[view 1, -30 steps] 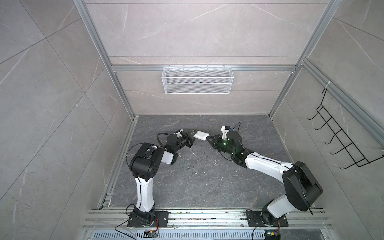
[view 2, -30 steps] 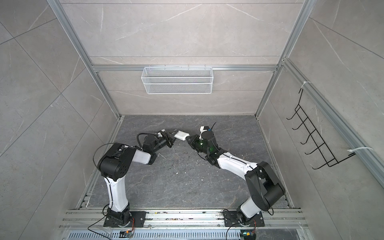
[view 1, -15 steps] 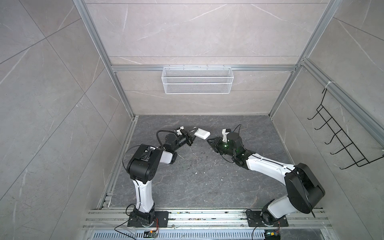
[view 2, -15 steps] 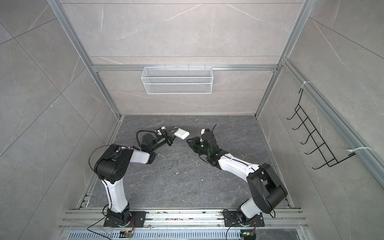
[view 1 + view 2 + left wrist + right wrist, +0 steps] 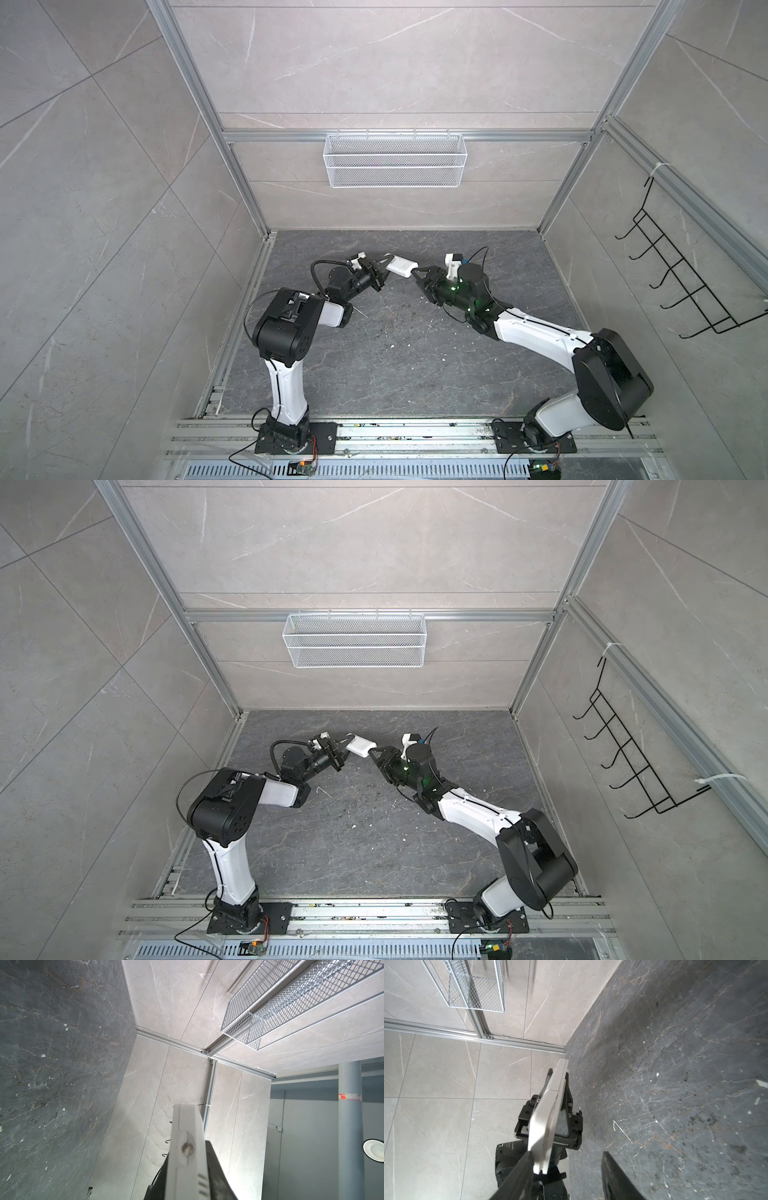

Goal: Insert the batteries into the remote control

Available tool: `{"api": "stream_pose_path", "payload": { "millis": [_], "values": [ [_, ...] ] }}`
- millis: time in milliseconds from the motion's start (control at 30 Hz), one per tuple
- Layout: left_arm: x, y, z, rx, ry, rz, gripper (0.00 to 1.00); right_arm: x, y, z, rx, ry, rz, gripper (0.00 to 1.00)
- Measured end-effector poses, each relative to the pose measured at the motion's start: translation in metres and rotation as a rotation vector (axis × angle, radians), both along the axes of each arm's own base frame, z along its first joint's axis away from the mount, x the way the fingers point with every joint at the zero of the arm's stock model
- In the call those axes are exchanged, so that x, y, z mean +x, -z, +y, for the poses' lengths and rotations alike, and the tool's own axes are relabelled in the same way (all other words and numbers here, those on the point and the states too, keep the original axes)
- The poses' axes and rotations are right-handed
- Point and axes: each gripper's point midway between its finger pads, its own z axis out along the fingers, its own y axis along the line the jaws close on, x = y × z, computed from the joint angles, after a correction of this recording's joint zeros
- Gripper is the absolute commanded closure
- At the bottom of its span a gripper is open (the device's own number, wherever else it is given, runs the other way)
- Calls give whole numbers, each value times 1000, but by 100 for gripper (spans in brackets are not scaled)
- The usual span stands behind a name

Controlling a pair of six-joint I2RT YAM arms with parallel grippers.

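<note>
The white remote control (image 5: 401,266) (image 5: 361,746) hangs in the air over the far middle of the dark floor, edge-on in both wrist views (image 5: 187,1157) (image 5: 550,1115). My left gripper (image 5: 385,267) (image 5: 343,746) (image 5: 187,1165) is shut on one end of it. At the other end my right gripper (image 5: 417,274) (image 5: 374,752) (image 5: 566,1155) stands open: one finger (image 5: 521,1169) touches the remote, the other stands well apart. A small round brownish spot (image 5: 187,1148) sits on the remote's narrow edge. The batteries are out of view.
A white wire basket (image 5: 395,166) hangs on the back wall above the grippers. A black hook rack (image 5: 685,286) is on the right wall. White specks of debris (image 5: 390,347) lie scattered on the floor.
My right gripper has gone from shut to open at the remote's end. The left gripper has kept its hold, and the remote has barely moved.
</note>
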Motion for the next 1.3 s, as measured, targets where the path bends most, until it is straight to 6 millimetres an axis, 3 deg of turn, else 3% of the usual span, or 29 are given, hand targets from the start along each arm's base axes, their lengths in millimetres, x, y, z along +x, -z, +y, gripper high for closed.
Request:
{"api": "stream_pose_path", "payload": {
  "millis": [233, 533, 700, 1033, 1300],
  "values": [
    [0, 6, 4, 8, -6, 15, 100, 6, -4, 6, 54, -1, 2, 63],
    [-4, 7, 0, 11, 18, 15, 100, 6, -7, 7, 62, -4, -4, 63],
    [-4, 7, -1, 12, 19, 15, 100, 9, -14, 9, 68, -4, -13, 69],
    [-4, 8, 0, 12, 16, 13, 100, 14, -7, 13, 76, -2, 6, 86],
    [-1, 8, 2, 12, 0, 16, 100, 17, -5, 16, 85, 1, 13, 92]
  ]
}}
